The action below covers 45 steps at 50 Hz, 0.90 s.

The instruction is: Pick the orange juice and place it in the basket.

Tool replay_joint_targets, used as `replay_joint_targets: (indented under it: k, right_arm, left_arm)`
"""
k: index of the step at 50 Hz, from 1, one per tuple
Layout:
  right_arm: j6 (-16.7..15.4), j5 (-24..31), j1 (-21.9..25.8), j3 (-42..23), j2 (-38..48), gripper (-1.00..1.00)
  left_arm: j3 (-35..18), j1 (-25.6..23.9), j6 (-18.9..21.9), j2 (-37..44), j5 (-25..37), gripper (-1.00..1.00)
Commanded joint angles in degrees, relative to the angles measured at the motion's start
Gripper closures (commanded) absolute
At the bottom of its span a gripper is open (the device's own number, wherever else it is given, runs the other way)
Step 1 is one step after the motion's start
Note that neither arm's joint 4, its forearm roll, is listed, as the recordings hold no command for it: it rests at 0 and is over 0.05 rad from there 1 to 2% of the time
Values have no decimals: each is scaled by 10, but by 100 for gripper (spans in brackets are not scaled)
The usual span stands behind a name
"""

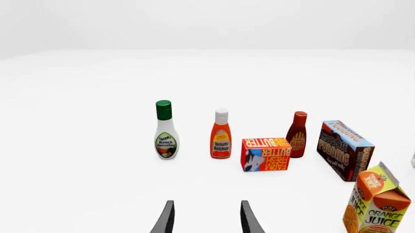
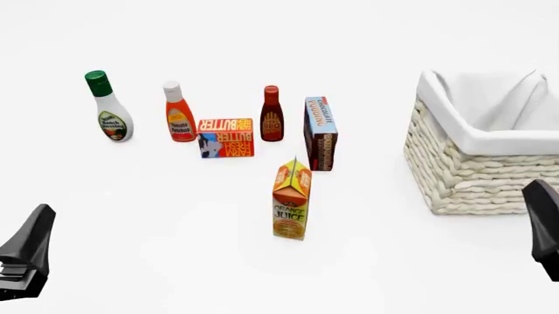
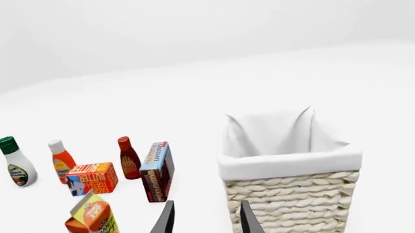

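a: the tall orange gable-top orange juice carton with yellow-green edges (image 2: 292,201) stands upright on the white table (image 2: 157,255), alone in front of the other groceries and well apart from the large cream wicker basket with its white cloth liner (image 2: 476,173) over on the right. nothing has hold of it.

b: and the arms?

a: the left gripper (image 1: 206,218) shows two dark fingers spread apart with only bare table between them. the right gripper (image 3: 206,218) looks the same, fingers parted and empty, pointing at the basket's near wall. in the front view both sit low at the edges, far from the carton.

b: so what could go wrong from here?

a: the carton is tall and narrow, so a finger that meets it high or off centre would likely tip it before the jaws close. it also stands near the brown chocolate pudding box (image 2: 321,133); a reach that overshoots could shove that box, or the flat orange and red butter box (image 2: 226,137) beside it.

b: any risk of taking the wrong item?

a: some. the orange-red ketchup bottle with a white cap (image 2: 180,112) is a similar colour, though it stands further back, next to the white ranch dressing bottle with a green cap (image 2: 108,108) and not far from the dark brown sauce bottle with a red cap (image 2: 271,114).

b: and at the basket?

a: its sides are high. a carry that stays low would probably catch the carton on the liner's rim.
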Motion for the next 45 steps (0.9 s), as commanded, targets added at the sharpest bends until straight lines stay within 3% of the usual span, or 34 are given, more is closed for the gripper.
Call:
replay_joint_targets:
  k: [1,3,14,24,30,45]
  right_arm:
    - [34,-9,21,-45,84,-100]
    - [44,-16,45,-54,115,-100]
    - [87,8,76,-120,177,-100]
    - [161,48,113,-180,258,-100]
    - [182,90,116,-224,280,-100]
    - [239,132,114,-291,383,-100]
  left_arm:
    - [0,0,0,1,-2,-100]
    - [0,0,0,1,-2,-100]
    - [1,0,0,1,-1,-100]
    - [0,0,0,-1,0,-100]
    - [0,0,0,-1,1,-100]
    - [0,0,0,-1,1,-100]
